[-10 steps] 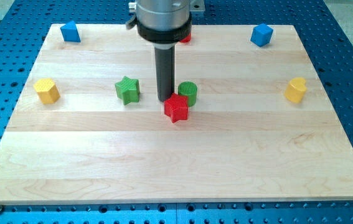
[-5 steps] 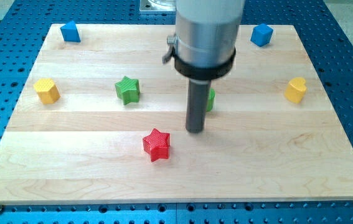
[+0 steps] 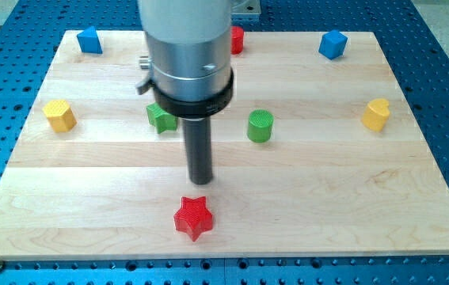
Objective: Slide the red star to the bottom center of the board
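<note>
The red star is sitting low in the frame, slightly left of centre. My tip is being held just above it, apart; no claw is fitted. A gentle rightward nudge is being called for, avoiding overshoot off the board.

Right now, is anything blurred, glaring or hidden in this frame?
Camera view: sharp and evenly lit, no strong glare on the board; my moving tip is slightly blurred, but the red star below it is crisp; the arm hides part of the green star.
</note>
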